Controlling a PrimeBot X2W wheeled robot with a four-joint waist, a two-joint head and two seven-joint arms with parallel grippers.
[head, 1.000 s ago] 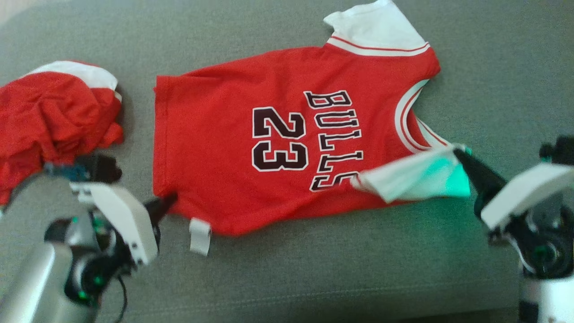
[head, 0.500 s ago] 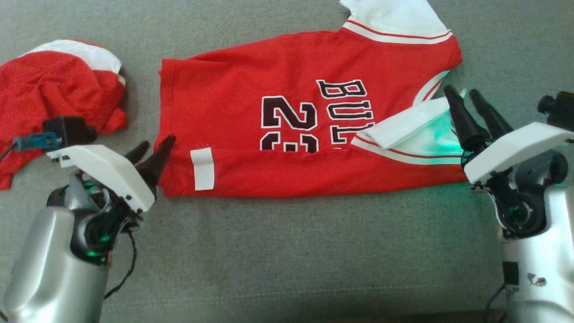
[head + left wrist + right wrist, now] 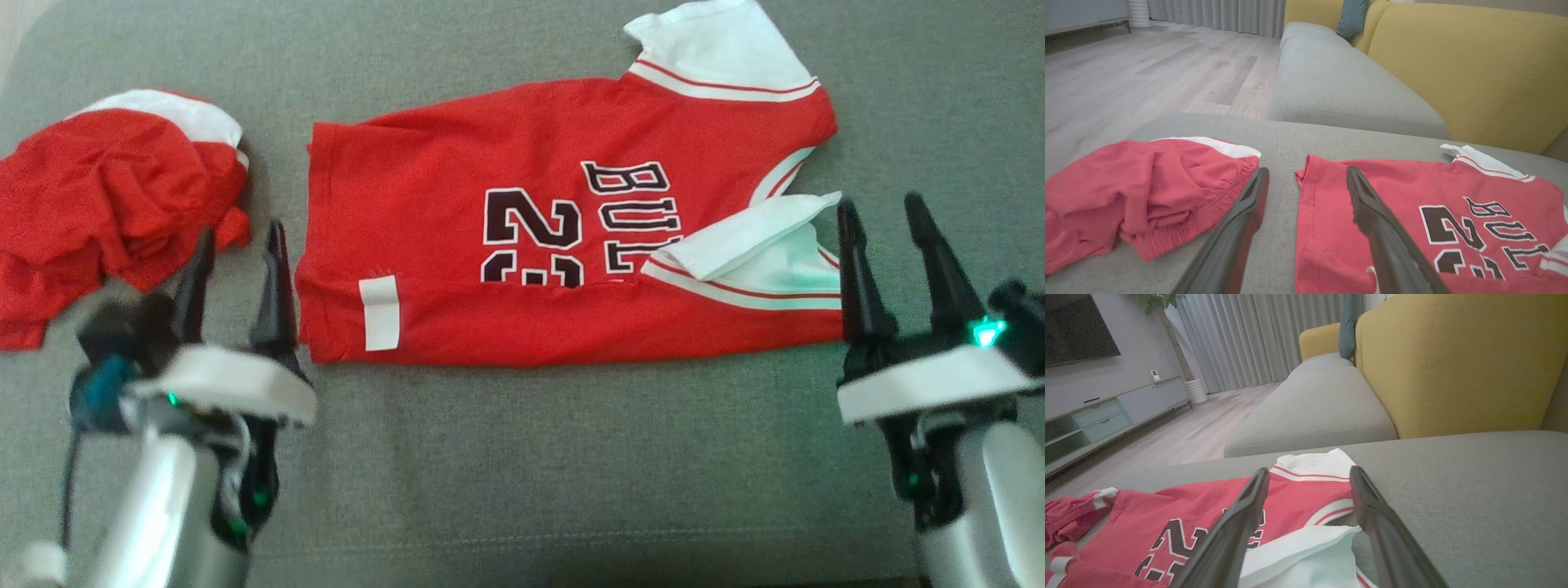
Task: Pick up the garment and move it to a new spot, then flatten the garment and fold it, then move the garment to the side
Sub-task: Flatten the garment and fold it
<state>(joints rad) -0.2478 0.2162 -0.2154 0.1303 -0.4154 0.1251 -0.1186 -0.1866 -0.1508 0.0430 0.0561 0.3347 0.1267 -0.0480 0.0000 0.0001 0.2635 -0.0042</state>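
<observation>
A red jersey (image 3: pixel 522 163) with white sleeves and black "BULLS 23" print lies on the grey cushion (image 3: pixel 531 457), its near long edge folded up over the lower print. A white sleeve (image 3: pixel 735 237) lies flipped over the fold at the right. My left gripper (image 3: pixel 241 233) stands open just off the jersey's left hem, holding nothing; in the left wrist view the hem (image 3: pixel 1306 192) lies between its fingers. My right gripper (image 3: pixel 878 208) is open beside the jersey's right end, empty, with the white sleeve (image 3: pixel 1306 551) near its fingers.
Crumpled red shorts (image 3: pixel 106 204) with a white band lie at the cushion's left, close to my left gripper. A yellow sofa back (image 3: pixel 1453 363) and another grey seat (image 3: pixel 1314 404) lie beyond. The wood floor (image 3: pixel 1147 73) drops off past the cushion's edge.
Both grippers let go of the jersey's folded edge, pulled back toward me and now point straight ahead, open. The near edge stays folded over the print. The camera shifted slightly.
</observation>
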